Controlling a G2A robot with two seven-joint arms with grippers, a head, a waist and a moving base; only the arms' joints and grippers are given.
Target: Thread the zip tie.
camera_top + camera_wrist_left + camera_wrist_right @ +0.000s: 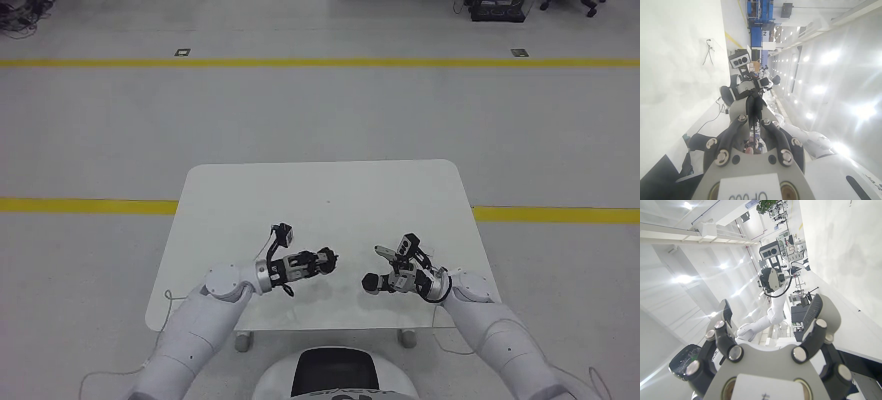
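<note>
My left gripper hovers over the near middle of the white table, pointing toward the right gripper. In the left wrist view its dark pads are pressed together on a thin black strip that runs back between the fingers, apparently the zip tie. My right gripper faces it across a short gap. It stands open, with the ribbed fingertips wide apart and nothing between them. The left gripper sits straight ahead of the right gripper in the right wrist view.
The table has rounded corners and bare white surface beyond both grippers. Yellow floor lines run behind and beside it. Blue racks and other equipment stand far off in the room.
</note>
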